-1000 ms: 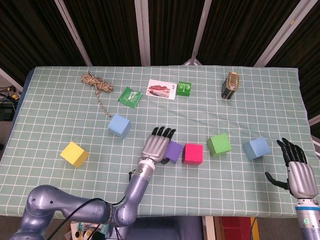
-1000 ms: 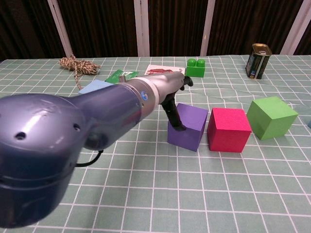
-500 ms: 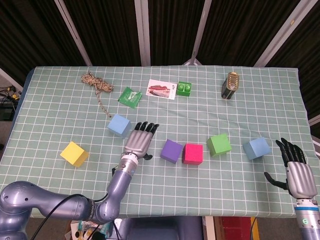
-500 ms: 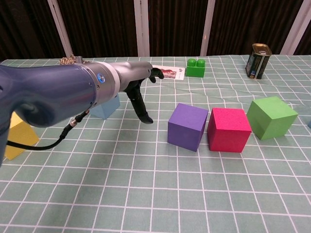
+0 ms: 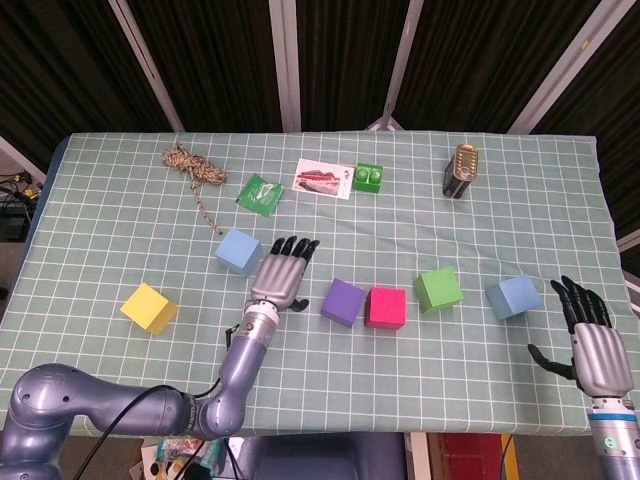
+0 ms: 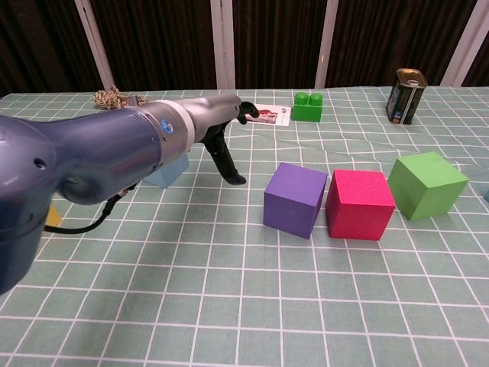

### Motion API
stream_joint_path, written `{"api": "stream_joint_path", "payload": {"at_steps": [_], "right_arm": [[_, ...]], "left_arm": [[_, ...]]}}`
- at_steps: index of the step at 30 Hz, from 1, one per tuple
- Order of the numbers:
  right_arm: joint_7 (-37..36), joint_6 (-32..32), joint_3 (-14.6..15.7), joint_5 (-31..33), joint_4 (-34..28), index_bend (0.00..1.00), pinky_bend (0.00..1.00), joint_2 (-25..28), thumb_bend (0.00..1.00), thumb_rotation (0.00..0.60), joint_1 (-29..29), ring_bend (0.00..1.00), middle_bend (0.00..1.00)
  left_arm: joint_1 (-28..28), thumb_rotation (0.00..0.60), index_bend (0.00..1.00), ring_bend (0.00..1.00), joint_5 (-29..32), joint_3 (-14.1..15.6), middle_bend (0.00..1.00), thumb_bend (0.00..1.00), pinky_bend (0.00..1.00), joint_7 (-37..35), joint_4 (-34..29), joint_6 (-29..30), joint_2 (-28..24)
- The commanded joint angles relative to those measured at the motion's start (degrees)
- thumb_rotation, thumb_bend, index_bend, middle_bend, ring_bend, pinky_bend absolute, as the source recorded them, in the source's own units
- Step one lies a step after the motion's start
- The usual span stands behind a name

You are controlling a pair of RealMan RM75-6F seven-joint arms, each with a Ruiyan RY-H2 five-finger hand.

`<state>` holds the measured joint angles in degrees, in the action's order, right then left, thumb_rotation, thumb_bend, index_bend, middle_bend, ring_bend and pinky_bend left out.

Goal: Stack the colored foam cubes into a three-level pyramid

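Observation:
A purple cube (image 5: 344,302) (image 6: 295,199), a pink cube (image 5: 386,307) (image 6: 360,204) and a green cube (image 5: 438,289) (image 6: 427,184) sit in a row mid-table, purple touching pink. A light blue cube (image 5: 238,251) lies left of them and another light blue cube (image 5: 514,297) at the right. A yellow cube (image 5: 148,307) rests far left. My left hand (image 5: 281,273) (image 6: 220,128) is open, fingers spread, between the left blue cube and the purple cube, holding nothing. My right hand (image 5: 594,336) is open near the table's right front corner, right of the blue cube.
At the back lie a coil of rope (image 5: 192,166), a green packet (image 5: 260,194), a printed card (image 5: 324,179), a green toy brick (image 5: 369,177) (image 6: 308,106) and a small tin can (image 5: 460,171) (image 6: 405,95). My left forearm (image 6: 99,157) fills the chest view's left side.
My left hand drew back left from the purple cube, then began moving right. The right hand has barely moved.

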<state>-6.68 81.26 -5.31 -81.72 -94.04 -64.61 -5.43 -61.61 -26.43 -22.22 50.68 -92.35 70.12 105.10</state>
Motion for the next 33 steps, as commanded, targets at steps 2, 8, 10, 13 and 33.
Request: {"api": "stream_joint_path", "payload": {"at_steps": [2,8,10,13,33], "right_arm": [[-0.3,-0.15,-0.05,0.23,-0.03,0.0,0.0,0.12,0.25,0.6,0.02,0.0,0.0],[-0.47,-0.16,-0.07,0.27,0.0,0.0,0.0,0.18,0.25,0.6,0.04,0.0,0.0],[-0.51,-0.19,-0.08,0.31,0.0,0.0,0.0,0.19,0.25,0.6,0.04,0.0,0.0],[-0.57,-0.15,-0.1,0.31,0.03,0.0,0.0,0.22,0.25,0.6,0.05,0.0,0.0],[-0.47,-0.19,-0.1,0.34,-0.13,0.0,0.0,0.19,0.25,0.6,0.04,0.0,0.0]], "left_arm": [[-1.25,0.6,0.0,0.0,-0.81,0.08,0.06,0.34,0.04,-0.23,2.56,-0.35,1.83],[-2.3,0.6,0.0,0.0,-0.34,-0.08,0.06,0.34,0.04,-0.43,5.23,-1.22,3.96],[-2.48,0.6,0.0,0.0,-0.3,-0.03,0.06,0.34,0.04,-0.42,5.65,-1.27,4.38],[-2.7,0.6,0.0,0.0,-0.06,0.09,0.06,0.34,0.04,-0.23,6.22,-1.28,4.93],[-3.1,0.6,0.0,0.0,0.26,-0.37,0.06,0.34,0.04,-1.28,7.32,-1.94,6.87]]}}
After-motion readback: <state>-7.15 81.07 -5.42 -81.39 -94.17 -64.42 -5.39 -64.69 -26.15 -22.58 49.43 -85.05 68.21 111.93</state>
